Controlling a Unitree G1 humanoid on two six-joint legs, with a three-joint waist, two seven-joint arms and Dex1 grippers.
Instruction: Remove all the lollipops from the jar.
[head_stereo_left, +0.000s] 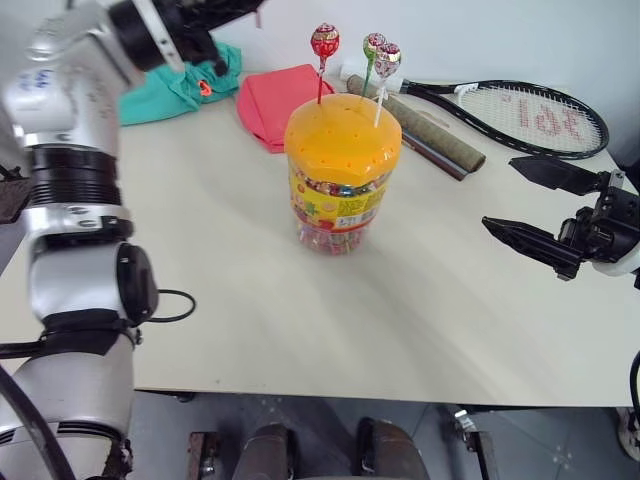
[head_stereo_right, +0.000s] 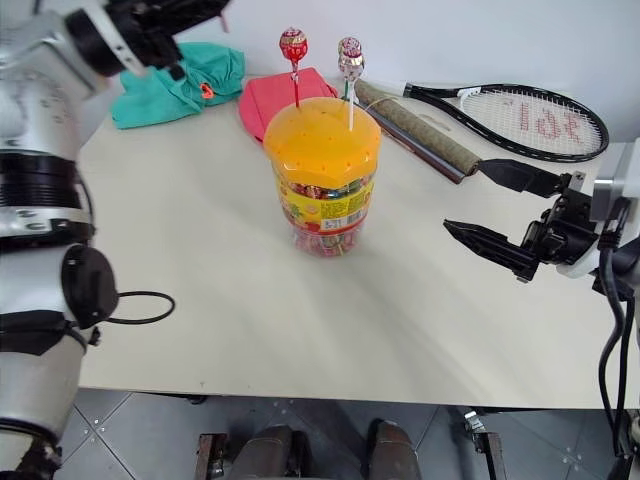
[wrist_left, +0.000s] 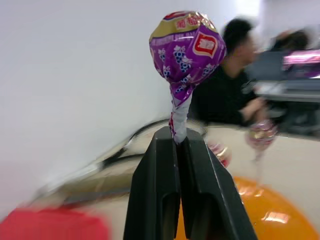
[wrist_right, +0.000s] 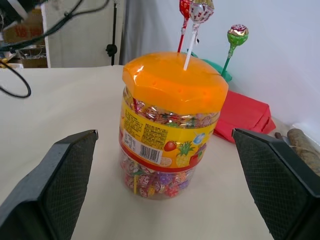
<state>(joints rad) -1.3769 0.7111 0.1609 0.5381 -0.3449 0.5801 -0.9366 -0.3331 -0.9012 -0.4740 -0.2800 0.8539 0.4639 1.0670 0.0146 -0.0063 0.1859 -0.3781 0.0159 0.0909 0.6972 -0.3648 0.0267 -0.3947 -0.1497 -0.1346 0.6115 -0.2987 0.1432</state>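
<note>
Three lollipops stand upright in the orange lid of the jar, which sits near the middle of the pale worktop: a red lollipop on a red stick, a green-pink lollipop on a green stick, and a pinkish-silver lollipop on a white stick. Nearest the robot, the right end effector hangs over the worktop's right side, level with the jar and well apart from it, its two black fingers spread wide with nothing between them; its wrist view frames the jar between those fingers. The jar's clear wall shows wrapped candies and a yellow-red label band. The left end effector is raised at the far left, above the worktop's back edge, its fingers pressed together on the stick of a purple lollipop, which is clear of the lid with the wrapped head above the fingertips. Beyond the jar lie a red cloth and a teal cloth, side by side. To the far right rest a brown roll and a tennis racket. A seated person in dark clothing is blurred in the background of the left wrist view.
</note>
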